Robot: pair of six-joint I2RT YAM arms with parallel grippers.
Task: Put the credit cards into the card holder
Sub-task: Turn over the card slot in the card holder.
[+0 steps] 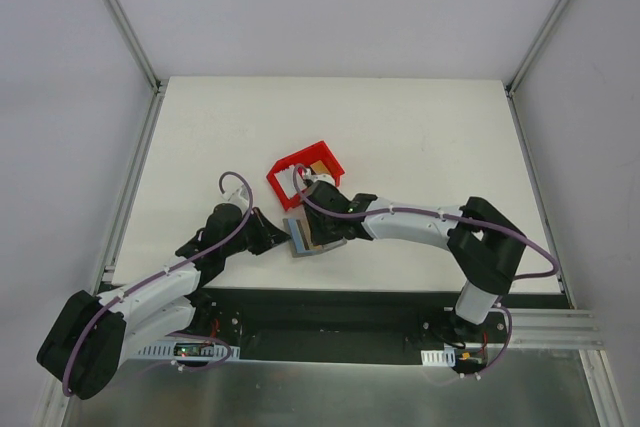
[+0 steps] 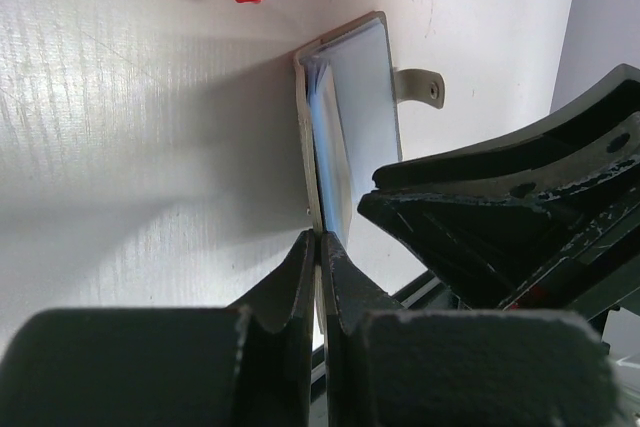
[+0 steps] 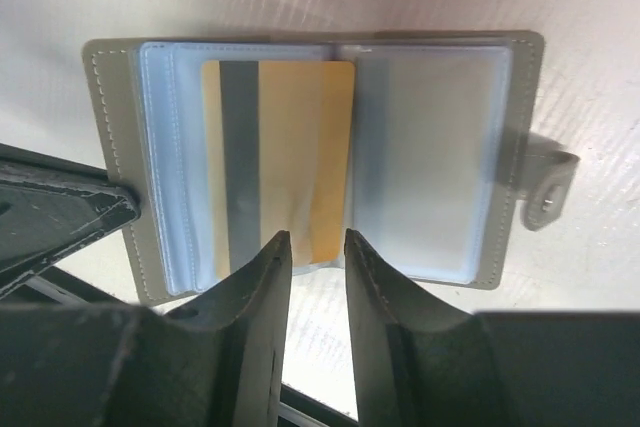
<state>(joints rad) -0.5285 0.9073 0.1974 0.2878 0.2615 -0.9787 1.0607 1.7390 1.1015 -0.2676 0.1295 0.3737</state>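
Top external view has the left gripper (image 1: 284, 237) at the left edge of the open card holder (image 1: 312, 242). The holder is tilted, its left edge held up off the white tabletop (image 1: 420, 137), just on the near side of the red bin (image 1: 290, 175). The left wrist view shows that gripper's jaws closed tight, pinching the holder's grey cover edge. In the right wrist view the holder is spread open with its clear sleeves up. A gold credit card (image 3: 290, 147) with a grey stripe lies at the left sleeve page; whether it is tucked in or on top is unclear. The right gripper (image 3: 315, 252) hangs over the holder's near edge, jaws partly apart. The card's near edge shows in the gap, and contact cannot be told.
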